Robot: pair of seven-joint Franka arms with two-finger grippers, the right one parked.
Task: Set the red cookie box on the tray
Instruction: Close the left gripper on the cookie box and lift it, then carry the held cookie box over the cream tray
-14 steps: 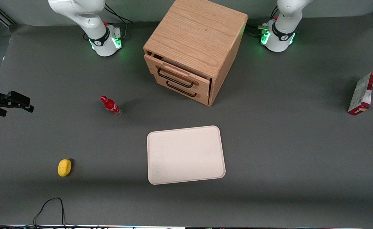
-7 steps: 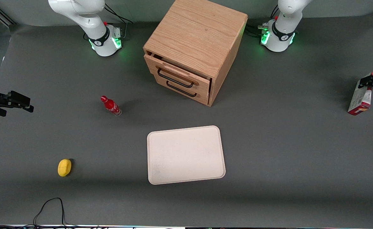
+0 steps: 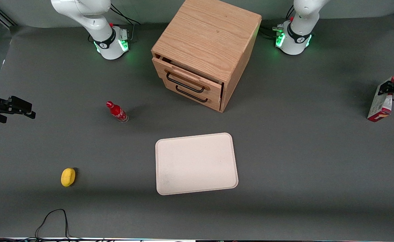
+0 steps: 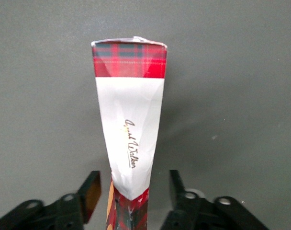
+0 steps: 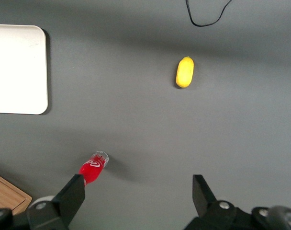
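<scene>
The red cookie box (image 3: 381, 105) stands on its narrow edge on the grey table, far toward the working arm's end. My left gripper (image 3: 387, 88) is at the box's upper end. In the left wrist view the box (image 4: 131, 134) shows a white panel with red tartan ends, and it runs between the two fingers of my gripper (image 4: 134, 192). The gripper is open, with a gap on each side of the box. The pale beige-pink tray (image 3: 197, 163) lies flat near the table's middle, nearer the front camera than the cabinet. It also shows in the right wrist view (image 5: 16, 72).
A wooden drawer cabinet (image 3: 205, 50) stands at the middle back, its top drawer slightly open. A small red bottle (image 3: 117, 112) and a yellow fruit (image 3: 68, 176) lie toward the parked arm's end. A black cable (image 3: 52, 218) loops at the table's front edge.
My left gripper has moved in from the table's end over the box's upper end. The box looks the same as a second ago.
</scene>
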